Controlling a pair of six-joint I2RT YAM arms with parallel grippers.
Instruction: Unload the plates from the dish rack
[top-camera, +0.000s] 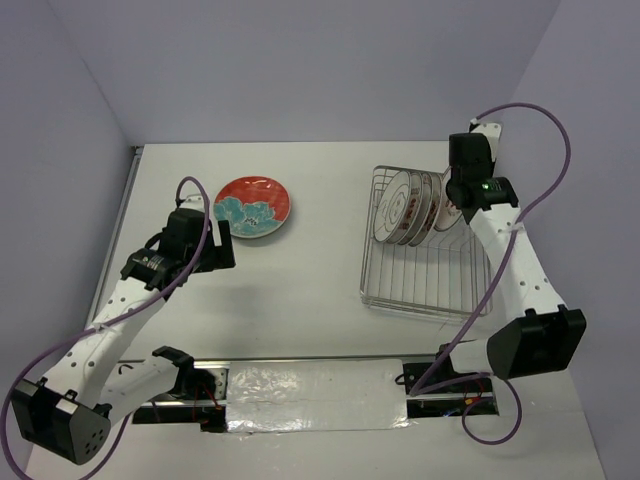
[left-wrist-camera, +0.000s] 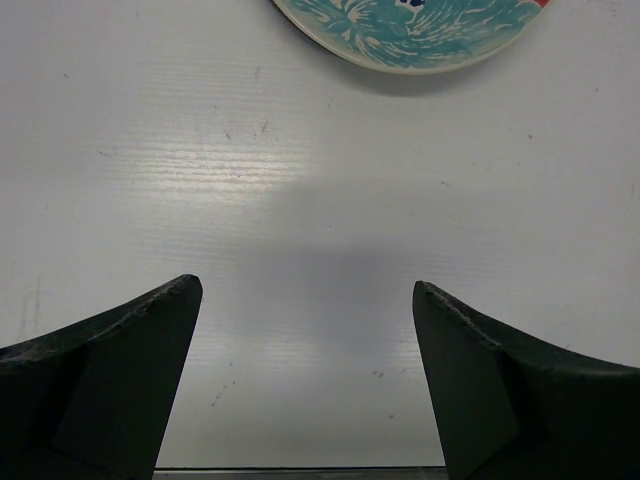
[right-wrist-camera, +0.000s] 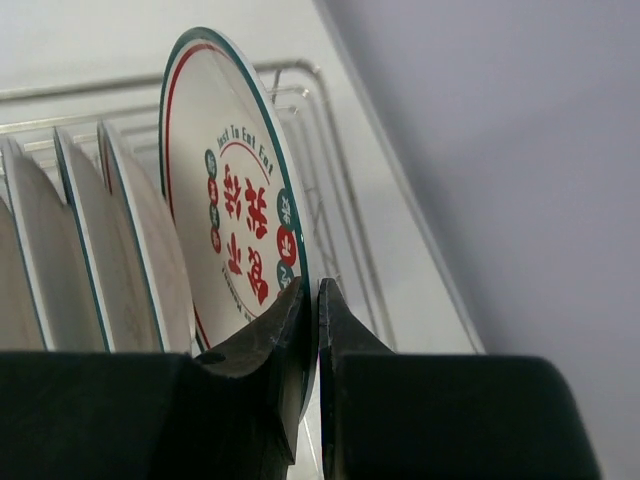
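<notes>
Where the wire rack holds round plates, the right hand pinches one.

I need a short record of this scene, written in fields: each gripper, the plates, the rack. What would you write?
left gripper: open, holding nothing, over the table near the red flowered plate
right gripper: shut on the rim of the end plate in the dish rack
end plate: white, red marks, upright in the rack
other plates: several, upright beside it
red flowered plate: flat on the table, outside the rack
</notes>
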